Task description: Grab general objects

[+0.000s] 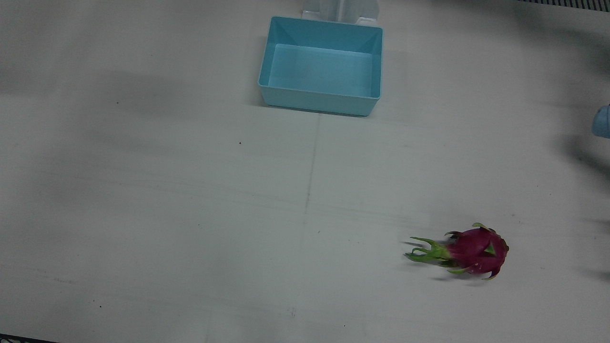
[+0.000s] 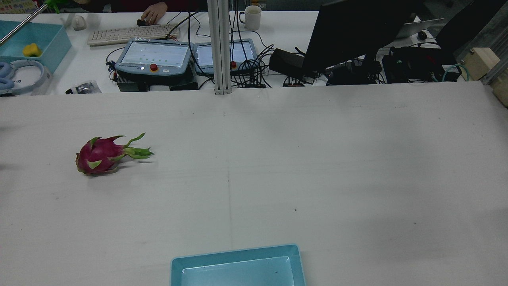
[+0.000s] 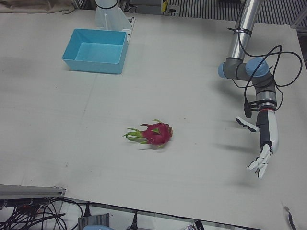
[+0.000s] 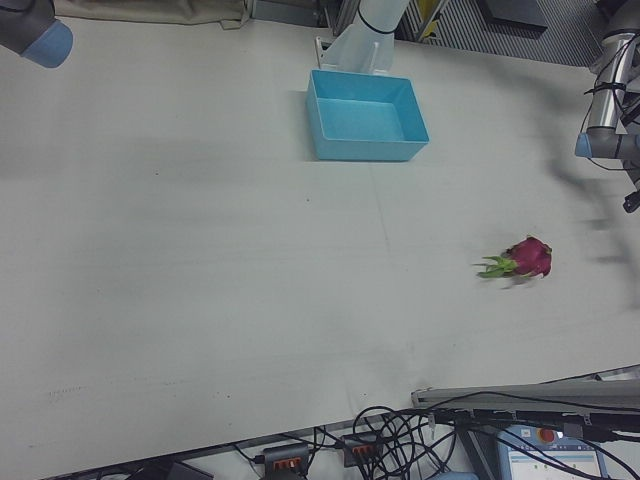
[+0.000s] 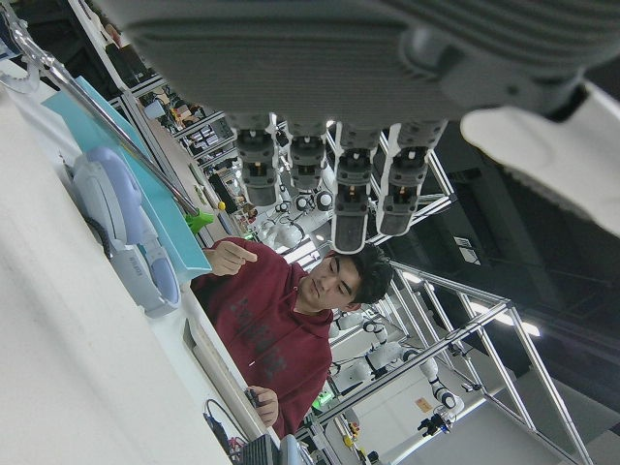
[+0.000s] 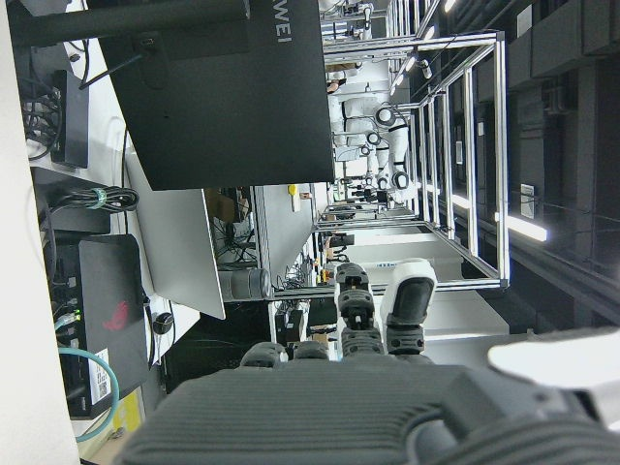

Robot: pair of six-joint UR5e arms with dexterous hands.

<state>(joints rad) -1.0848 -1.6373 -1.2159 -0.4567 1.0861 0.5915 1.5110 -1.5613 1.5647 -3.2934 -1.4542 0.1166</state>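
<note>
Evidently nothing was grasped yet: the left robot hand point(image 3: 261, 143) hung with fingers spread, empty. The dragon fruit point(image 3: 154, 133) lay on the desk point(image 3: 192, 72), well apart from it, toward the middle. The right robot hand point(image 6: 387, 387) also held nothing, so the whole reach and grasp remained.

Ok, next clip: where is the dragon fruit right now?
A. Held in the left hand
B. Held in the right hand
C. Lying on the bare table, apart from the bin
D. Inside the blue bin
C: the dragon fruit lies on the table, well clear of the empty blue bin, with the left hand open off to its side.
</note>
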